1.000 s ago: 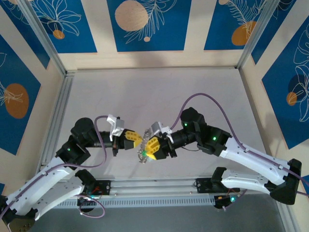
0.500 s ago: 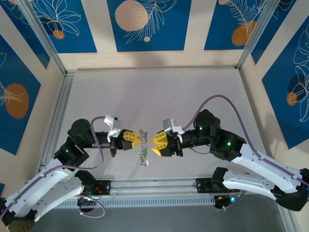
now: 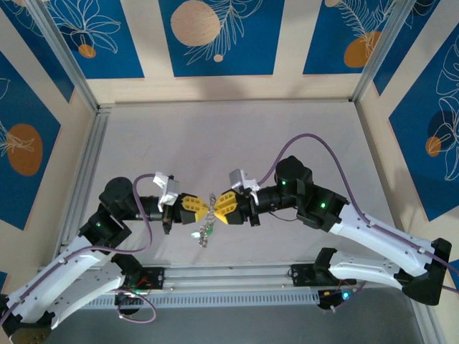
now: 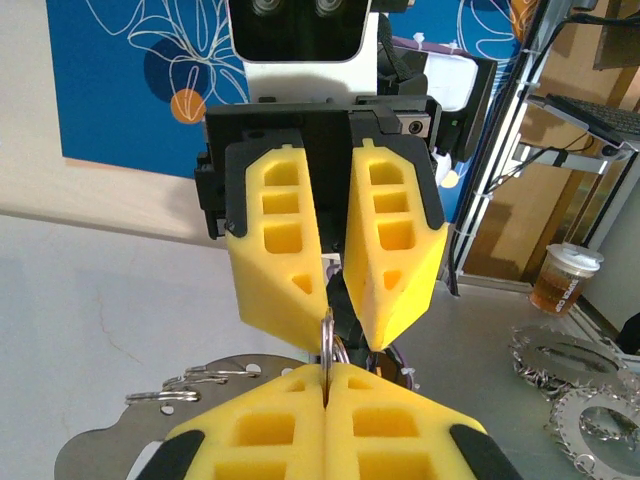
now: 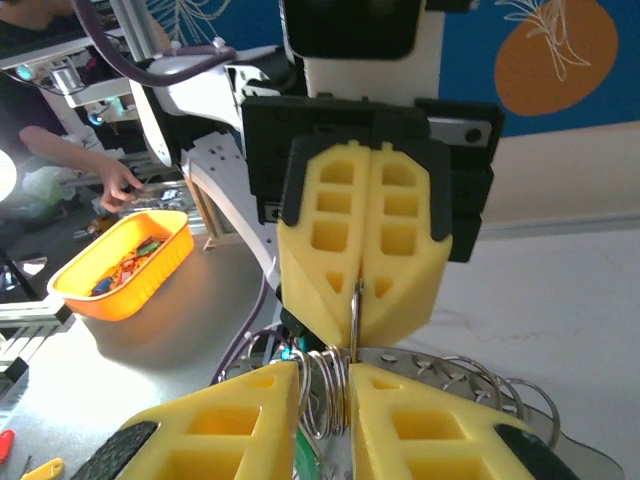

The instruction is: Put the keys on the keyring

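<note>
**A:** From above, how many pincers are there, and where?

**B:** Two. The left pincer and the right pincer meet tip to tip over the table, near its front edge. One keyring stands between the tips. The keys hang below it in one small bunch.

**A:** How many keys?

**B:** I cannot count them. They are tiny and tangled together.

**A:** And the left wrist view?

**B:** The left pincer's two yellow fingers sit at the bottom, cut off by the lower edge. They are pressed together and clenched on the keyring's thin edge, which rises out of the seam. The right pincer faces them, its two fingers a narrow slit apart with a tip on either side of the ring. Behind the ring it is too dark to read. On the right are one cup and two toothed metal discs, the nearer one clipped by the frame.

**A:** The right wrist view?

**B:** The right pincer's fingers are low, with a gap between them. Several turns of wire fill that gap, too crowded to count. I cannot tell whether the fingers pinch the wire or only flank it. Opposite, the left pincer is clamped on a single strand. A green sliver shows beneath the wire, cut off at the bottom. One orange tray stands to the left, its contents a blur.
</note>
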`<state>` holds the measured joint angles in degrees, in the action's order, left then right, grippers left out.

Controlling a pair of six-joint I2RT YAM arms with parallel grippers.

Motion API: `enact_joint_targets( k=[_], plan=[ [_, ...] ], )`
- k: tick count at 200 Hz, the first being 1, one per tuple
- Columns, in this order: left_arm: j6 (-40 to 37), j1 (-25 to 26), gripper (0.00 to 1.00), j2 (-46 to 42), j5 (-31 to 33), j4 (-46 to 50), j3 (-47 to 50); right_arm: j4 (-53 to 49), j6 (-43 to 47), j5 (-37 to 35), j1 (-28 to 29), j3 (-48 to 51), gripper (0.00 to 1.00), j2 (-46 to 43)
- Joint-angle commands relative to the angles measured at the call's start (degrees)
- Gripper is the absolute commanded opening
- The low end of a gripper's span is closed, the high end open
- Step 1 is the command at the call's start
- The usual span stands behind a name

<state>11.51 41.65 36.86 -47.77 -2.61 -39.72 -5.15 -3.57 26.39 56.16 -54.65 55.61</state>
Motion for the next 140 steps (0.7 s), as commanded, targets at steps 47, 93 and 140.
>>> enact_joint_targets(
  k=[47, 93, 140],
  plan=[
    [-0.1, 0.65, 0.0, -0.3, -1.74, -3.02, -0.83, 3.25, -1.15, 1.15, -0.18, -1.09, 0.14, 0.59],
    [0.25, 0.72, 0.0, -0.12, -2.15, -3.98, -0.44, 4.65, -1.91, 0.7, -0.26, -1.33, 0.13, 1.75],
    [-0.23, 0.75, 0.0, -0.56, -1.83, -3.37, -0.57, 4.88, -3.08, -0.64, -0.7, -1.53, 0.2, 2.4]
  ],
)
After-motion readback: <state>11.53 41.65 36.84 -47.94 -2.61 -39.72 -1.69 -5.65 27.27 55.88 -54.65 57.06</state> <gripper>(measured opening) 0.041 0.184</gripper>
